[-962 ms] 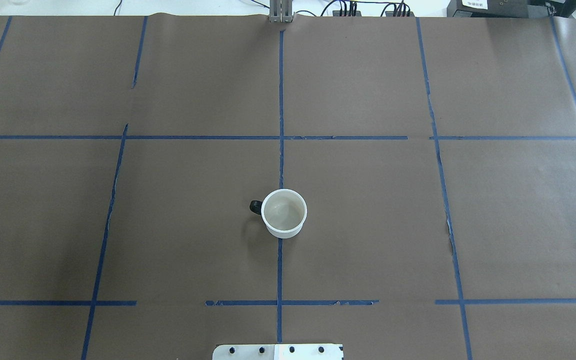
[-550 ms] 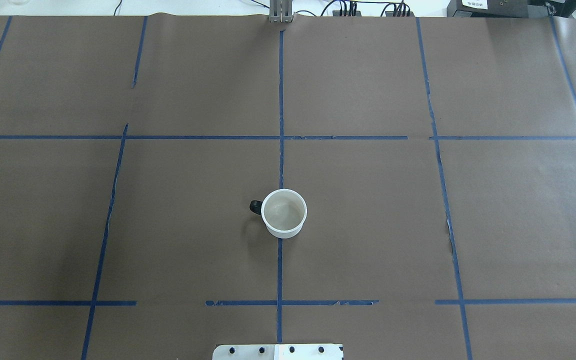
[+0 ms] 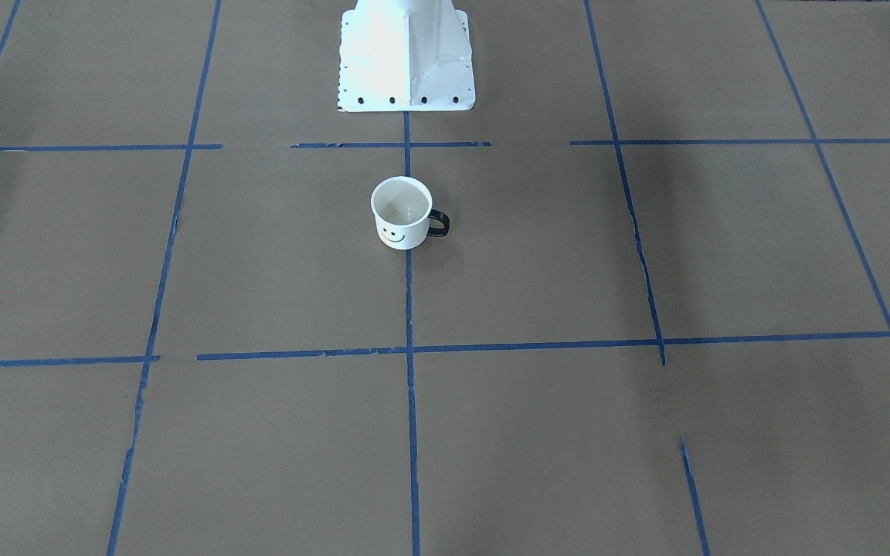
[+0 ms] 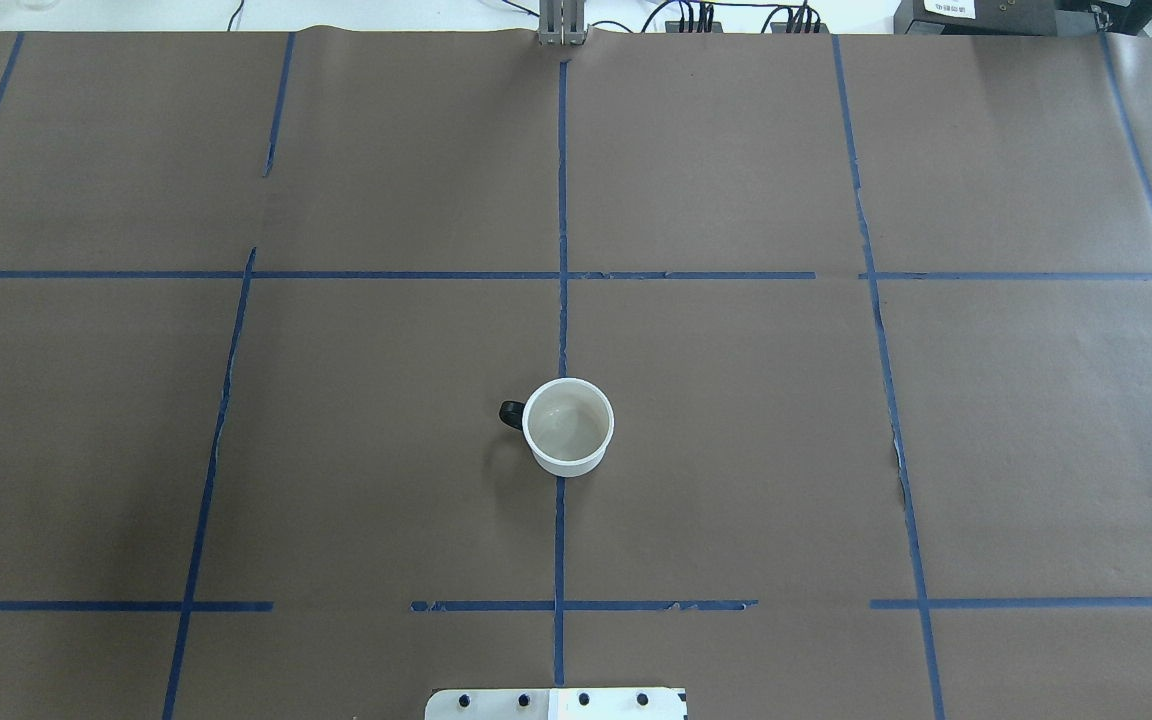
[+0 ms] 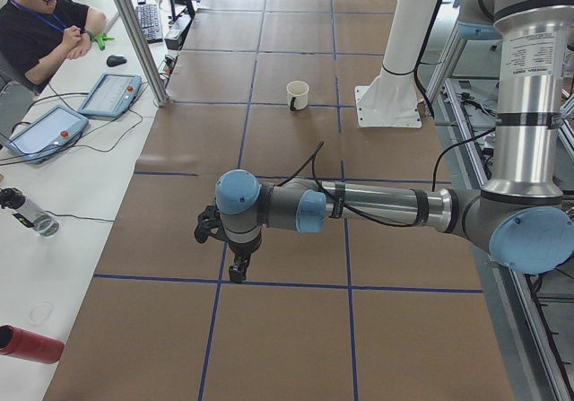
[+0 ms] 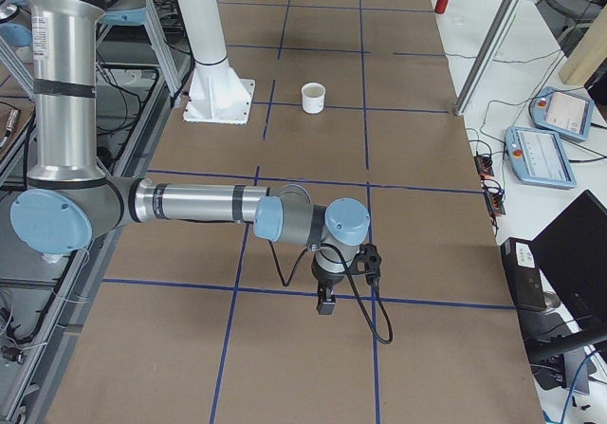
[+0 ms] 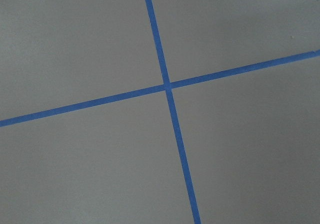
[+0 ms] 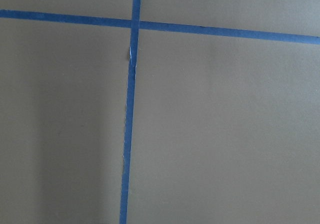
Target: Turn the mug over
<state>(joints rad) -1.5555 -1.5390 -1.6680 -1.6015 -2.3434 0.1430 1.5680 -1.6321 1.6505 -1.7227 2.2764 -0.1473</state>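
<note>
The small white mug (image 4: 568, 425) stands upright, mouth up, on the brown paper near the table's middle. Its black handle (image 4: 510, 414) points to my left. Its smiley face (image 3: 392, 235) faces away from my base. It also shows in the left side view (image 5: 297, 94) and the right side view (image 6: 313, 97). My left gripper (image 5: 238, 271) hangs high over the table's left end, far from the mug. My right gripper (image 6: 325, 303) hangs high over the right end, also far from it. I cannot tell whether either is open or shut. Both wrist views show only paper and blue tape.
Blue tape lines (image 4: 561, 250) grid the brown paper. My white base plate (image 4: 556, 703) sits just behind the mug. A seated operator (image 5: 45, 24), teach pendants (image 5: 112, 93) and a red bottle (image 5: 27, 343) are along the table's far side, opposite my base.
</note>
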